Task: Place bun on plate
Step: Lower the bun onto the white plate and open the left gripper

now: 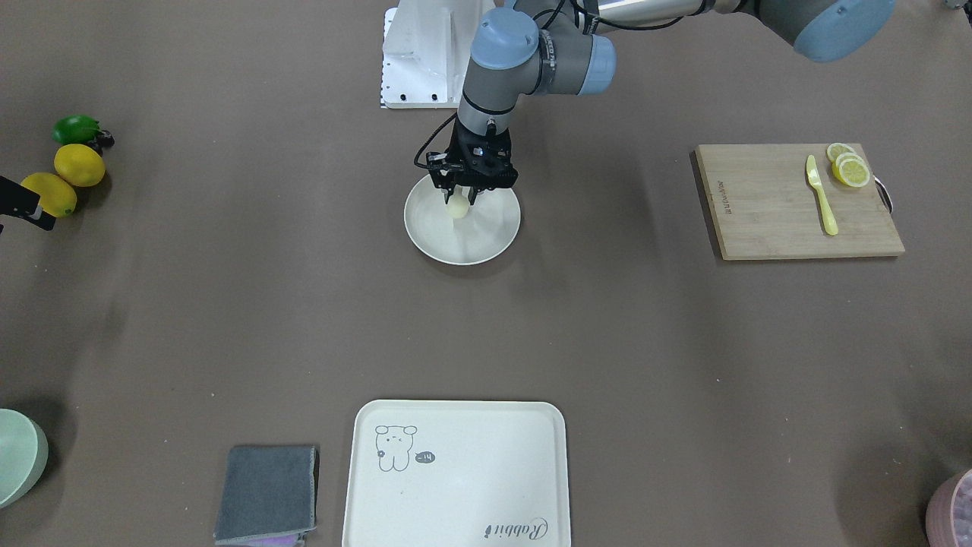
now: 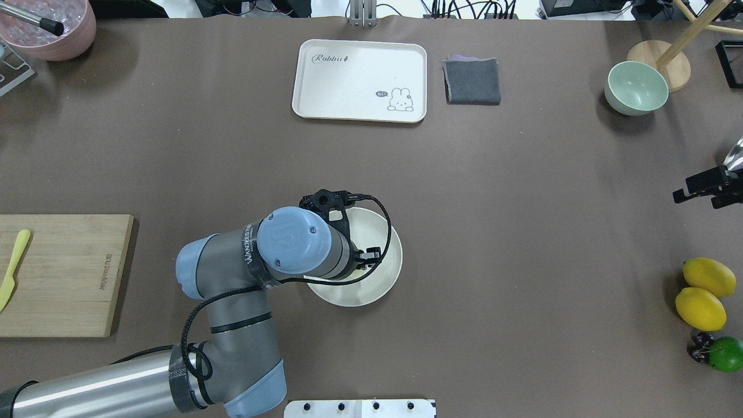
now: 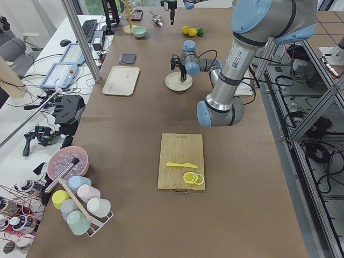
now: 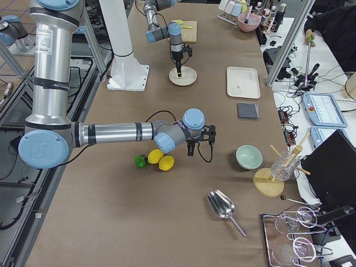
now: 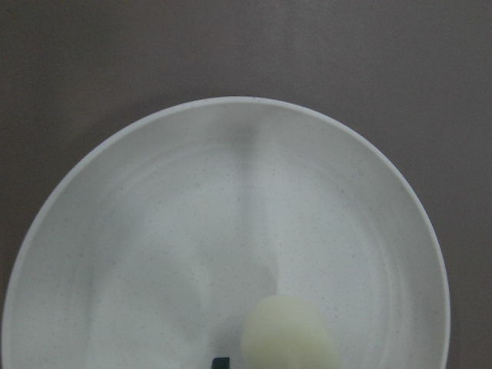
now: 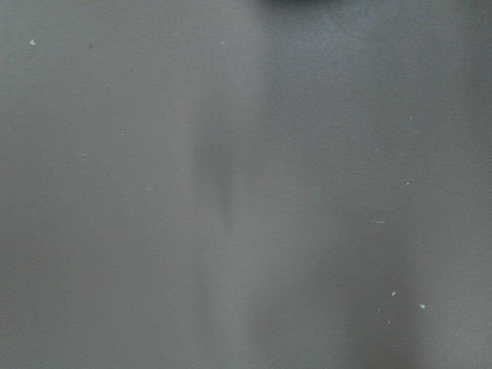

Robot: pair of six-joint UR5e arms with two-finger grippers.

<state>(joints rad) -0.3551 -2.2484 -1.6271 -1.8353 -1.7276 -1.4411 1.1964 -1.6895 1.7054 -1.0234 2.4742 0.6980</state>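
The bun (image 1: pixel 458 207), a small pale rounded lump, rests on the round cream-white plate (image 1: pixel 486 247) at the table's middle. My left gripper (image 1: pixel 459 199) points straight down over the plate's robot-side half and is opening to let go of the bun. In the left wrist view the bun (image 5: pixel 288 338) is blurred at the bottom edge on the plate (image 5: pixel 177 223). In the overhead view the left arm's wrist hides the bun and covers part of the plate (image 2: pixel 390 270). My right gripper (image 2: pixel 696 199) hovers far off near the lemons, open and with nothing in it.
A rabbit-print tray (image 1: pixel 456 471) and a grey cloth (image 1: pixel 267 494) lie at the operators' edge. A wooden board (image 1: pixel 774 213) carries a yellow knife (image 1: pixel 822 196) and lemon slices (image 1: pixel 849 167). Two lemons (image 1: pixel 64 178), a lime (image 1: pixel 76 129) and a green bowl (image 1: pixel 15 456) sit on the other side.
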